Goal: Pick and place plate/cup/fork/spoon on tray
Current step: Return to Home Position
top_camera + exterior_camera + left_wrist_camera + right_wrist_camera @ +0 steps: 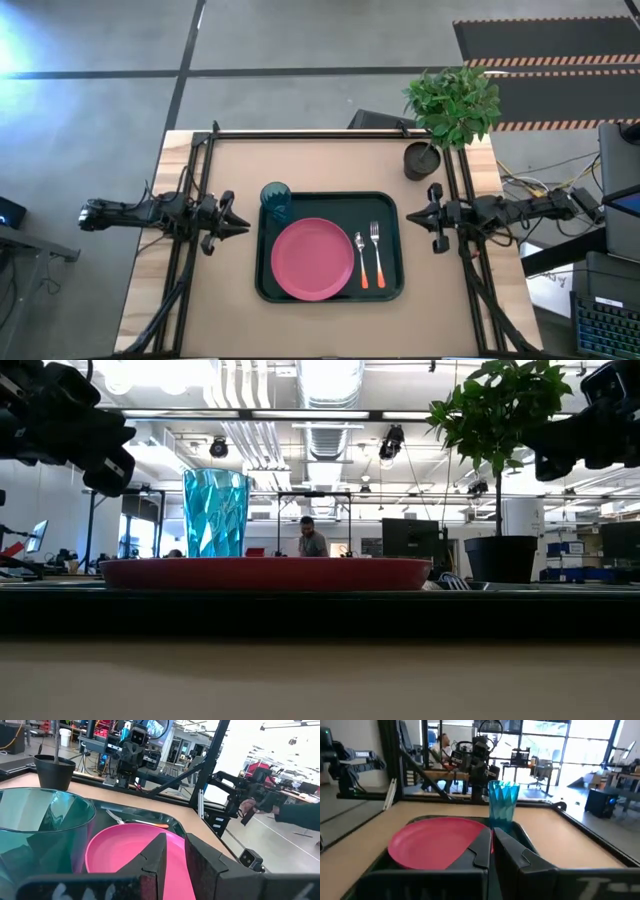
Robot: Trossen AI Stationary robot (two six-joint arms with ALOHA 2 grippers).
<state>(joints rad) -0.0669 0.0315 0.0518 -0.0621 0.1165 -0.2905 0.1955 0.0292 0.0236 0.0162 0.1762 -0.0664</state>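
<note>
The dark green tray [392, 205] lies in the middle of the table. The pink plate [312, 258] lies flat on its left half. The teal cup [276, 198] stands upright in its far left corner. The spoon [361, 258] and the fork [377, 252] lie side by side on its right half, orange-red handles toward the near edge. My left gripper [245, 226] hangs slightly open and empty just left of the tray. My right gripper [410, 214] hangs shut and empty just right of it. The plate [135, 850] and the cup [40, 830] also show in the left wrist view.
A dark pot with a green plant [422, 160] stands at the far right of the table, close to my right arm. Black frame rails [300, 134] run along the far edge and both sides. Bare tabletop lies near the front edge [320, 330].
</note>
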